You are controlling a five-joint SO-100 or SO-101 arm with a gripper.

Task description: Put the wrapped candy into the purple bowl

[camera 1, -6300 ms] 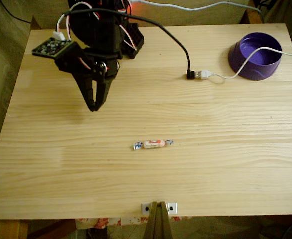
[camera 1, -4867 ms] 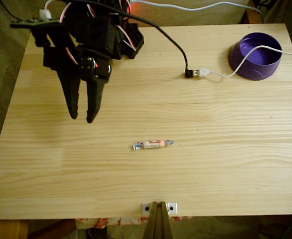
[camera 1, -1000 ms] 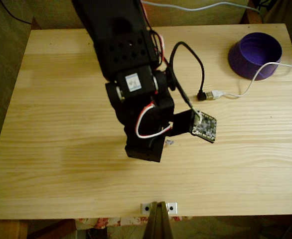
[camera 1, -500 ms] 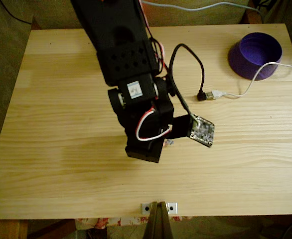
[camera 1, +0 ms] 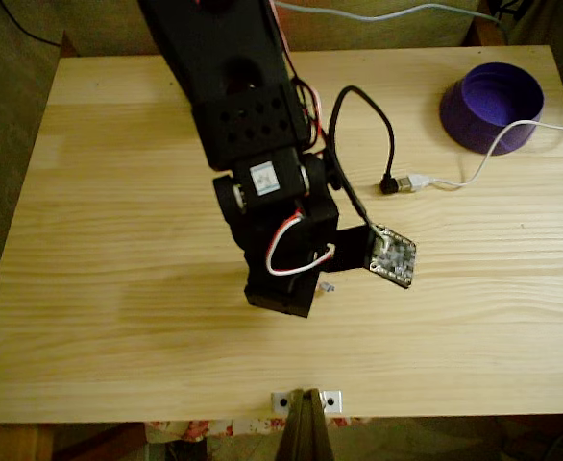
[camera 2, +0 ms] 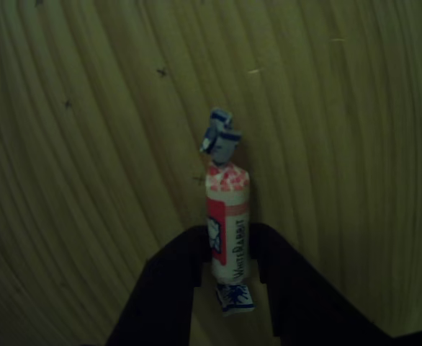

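Six seconds back the arm hung over the table's far left corner with the candy lying bare mid-table; it has since swung down over that spot and hides nearly all of the sweet in the fixed view. Ordered by size: the wooden table point(camera 1: 118, 288) carries everything. The black arm point(camera 1: 248, 125) reaches from the far edge toward the camera, its lower block just above the boards near the middle, a small circuit board point(camera 1: 392, 257) sticking out on its right. The purple bowl point(camera 1: 490, 106) sits at the far right corner, well apart from the arm, with a white cable point(camera 1: 483, 158) crossing in front of it to meet a black cable point(camera 1: 363, 115) at a plug (the join lies between arm and bowl). The wrapped candy point(camera 2: 229, 223) is at the gripper point(camera 2: 230, 270): in the other view both dark fingers point(camera 2: 171, 277) flank its lower half, one on each side, touching or very nearly so, though the dim picture leaves it unclear whether they truly pinch it. Its upper twisted end points away from the fingers along the wood grain. In the fixed view a silvery wrapper tip point(camera 1: 328, 285) peeks out beside the arm's block.
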